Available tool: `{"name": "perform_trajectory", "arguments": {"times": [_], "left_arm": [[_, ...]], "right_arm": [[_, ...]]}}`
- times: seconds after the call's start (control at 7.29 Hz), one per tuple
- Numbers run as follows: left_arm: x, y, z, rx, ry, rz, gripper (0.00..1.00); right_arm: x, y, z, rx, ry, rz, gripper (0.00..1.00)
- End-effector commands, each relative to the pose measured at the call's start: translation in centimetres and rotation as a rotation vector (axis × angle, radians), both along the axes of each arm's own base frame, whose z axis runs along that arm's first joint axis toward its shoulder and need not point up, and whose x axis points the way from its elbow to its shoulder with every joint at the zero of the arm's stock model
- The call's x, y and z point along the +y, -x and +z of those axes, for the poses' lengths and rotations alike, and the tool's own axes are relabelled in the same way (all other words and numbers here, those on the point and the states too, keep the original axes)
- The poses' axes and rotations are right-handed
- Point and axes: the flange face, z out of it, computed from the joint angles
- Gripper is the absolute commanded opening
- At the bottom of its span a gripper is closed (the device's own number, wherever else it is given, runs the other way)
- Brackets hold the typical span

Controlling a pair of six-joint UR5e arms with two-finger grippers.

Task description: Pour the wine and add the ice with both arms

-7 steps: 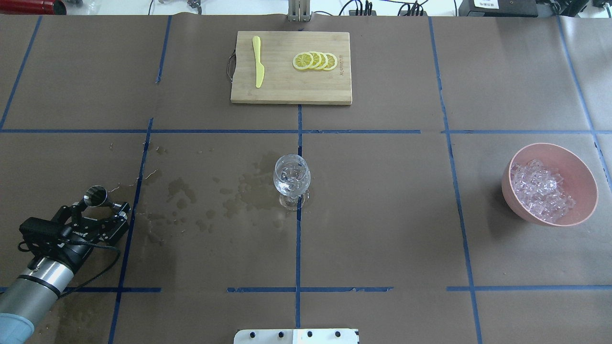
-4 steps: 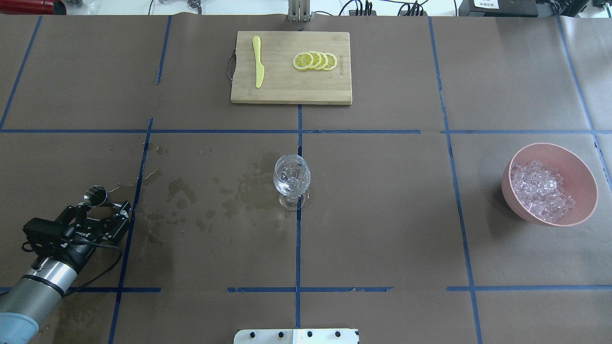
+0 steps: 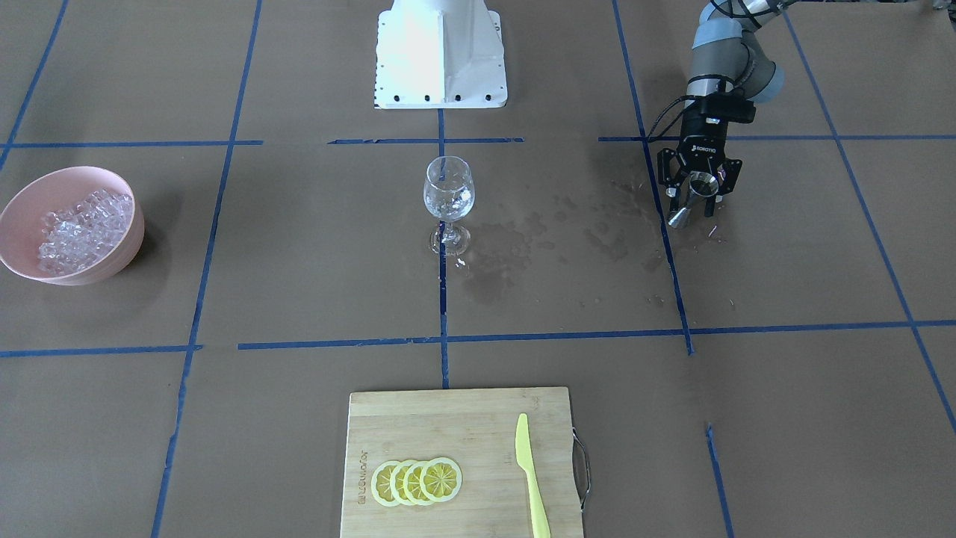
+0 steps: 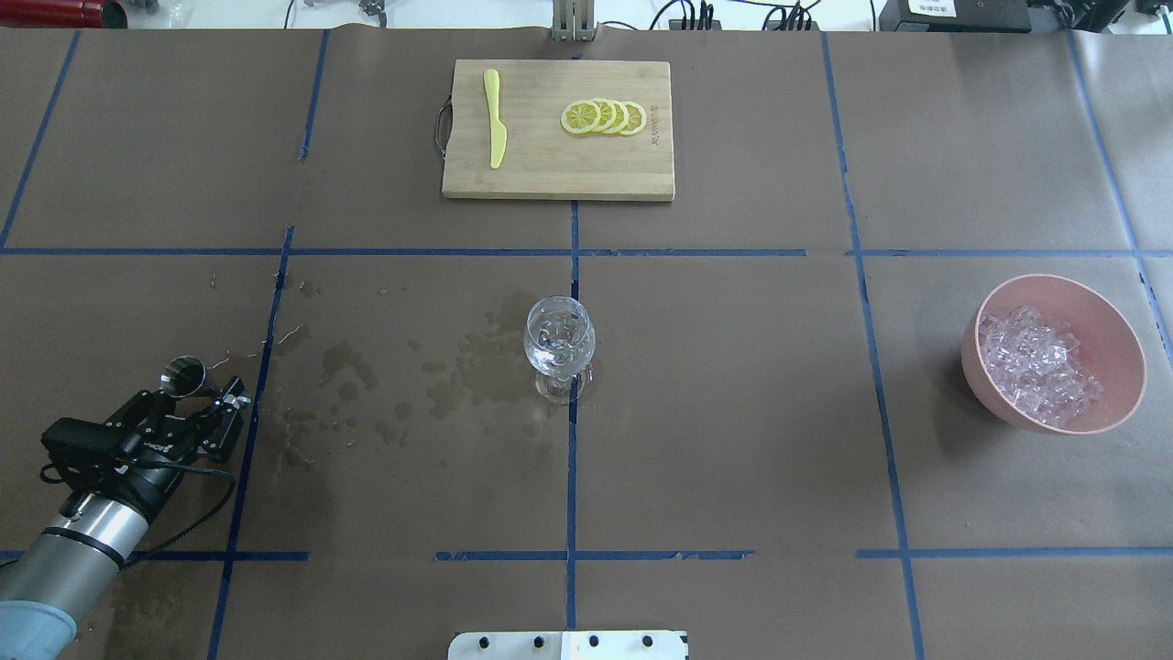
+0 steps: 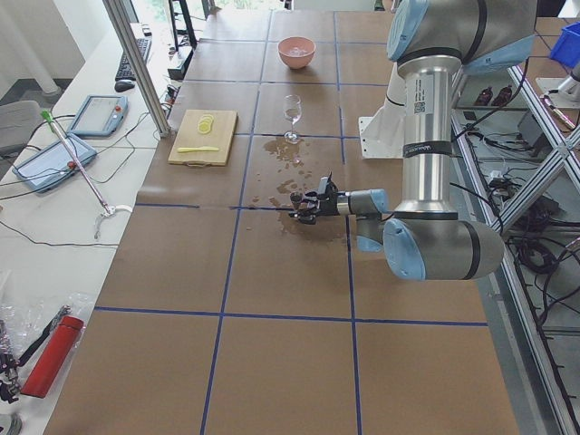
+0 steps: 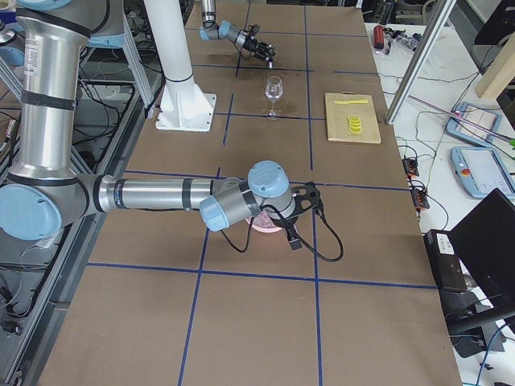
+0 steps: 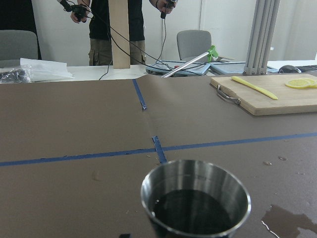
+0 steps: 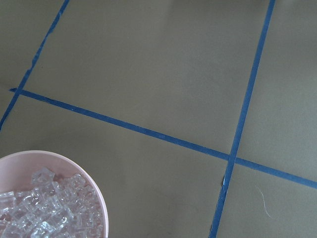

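My left gripper is at the near left of the table, part open and closing around a small steel jigger that still stands upright on the paper. The left wrist view looks into the jigger's cup, whose inside looks dark. A clear stemmed wine glass stands at the table's centre, far to the right of that gripper. The ice is heaped in a pink bowl at the right. My right gripper hovers over that bowl; I cannot tell if it is open or shut. The right wrist view shows ice but no fingers.
Wet stains spread over the brown paper between jigger and glass. A bamboo cutting board at the far centre carries lemon slices and a yellow knife. The white pedestal base stands near the robot. People stand beyond the far edge.
The left gripper has shifted very slightly while the jigger stays at about the same spot. Glass, bowl and board have not moved.
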Motion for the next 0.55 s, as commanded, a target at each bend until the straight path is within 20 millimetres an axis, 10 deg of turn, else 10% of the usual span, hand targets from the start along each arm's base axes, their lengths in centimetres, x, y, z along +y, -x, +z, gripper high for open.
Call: {"name": "perform_trajectory", "arguments": {"times": [0.0,0.41], "left_arm": [[0.00,-0.05,0.11,-0.001,0.001,0.000,0.64],[0.23,-0.21,0.04,0.001,0.001,0.006,0.64]], "right_arm": [[-0.02,0.00,-0.02,0.000,0.001,0.001,1.00],[0.05,0.00,0.13,0.000,0.004,0.001,1.00]]}}
